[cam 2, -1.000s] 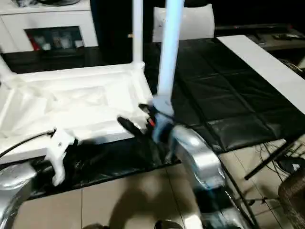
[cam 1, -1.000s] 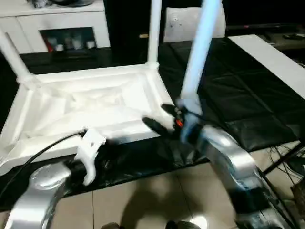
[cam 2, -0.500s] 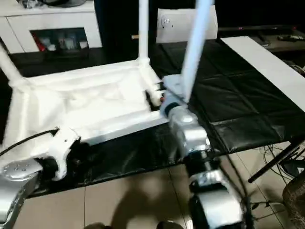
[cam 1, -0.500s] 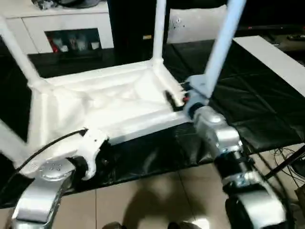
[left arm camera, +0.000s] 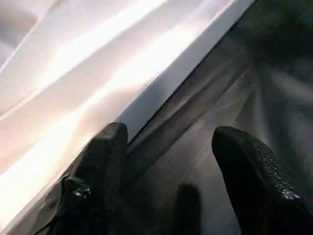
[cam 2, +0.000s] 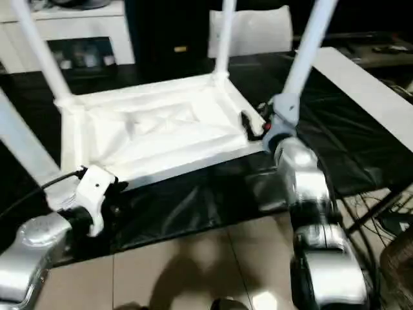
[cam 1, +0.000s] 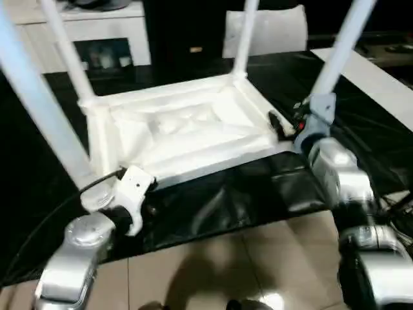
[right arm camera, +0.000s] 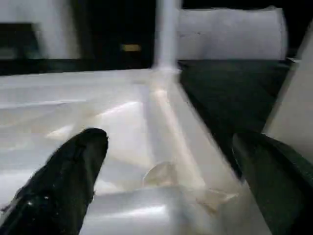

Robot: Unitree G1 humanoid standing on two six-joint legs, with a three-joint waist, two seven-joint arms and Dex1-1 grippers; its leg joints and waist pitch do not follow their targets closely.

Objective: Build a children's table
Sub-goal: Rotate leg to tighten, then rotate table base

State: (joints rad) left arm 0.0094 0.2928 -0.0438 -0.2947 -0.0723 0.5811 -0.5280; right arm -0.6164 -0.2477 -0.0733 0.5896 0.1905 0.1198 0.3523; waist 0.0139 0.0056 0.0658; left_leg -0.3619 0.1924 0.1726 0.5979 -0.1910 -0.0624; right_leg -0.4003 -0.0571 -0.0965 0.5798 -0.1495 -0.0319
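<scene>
The children's table lies upside down on a black mat, its ribbed white top facing up. Legs stand in the far left corner and the far right corner. A third leg rises at the near left. The fourth leg slants up from the near right corner. My right gripper is open, its fingers spread either side of that corner, with the leg just beyond one finger. My left gripper is open over the mat, one finger against the top's near rim.
A white cabinet with glass doors stands at the back left. A white panel leans behind the table. A flat white board lies at the right. The black mat ends at a tiled floor.
My right arm dragged the table to the right by its near right corner. The left legs came further into view. My left arm stayed by the near rim.
</scene>
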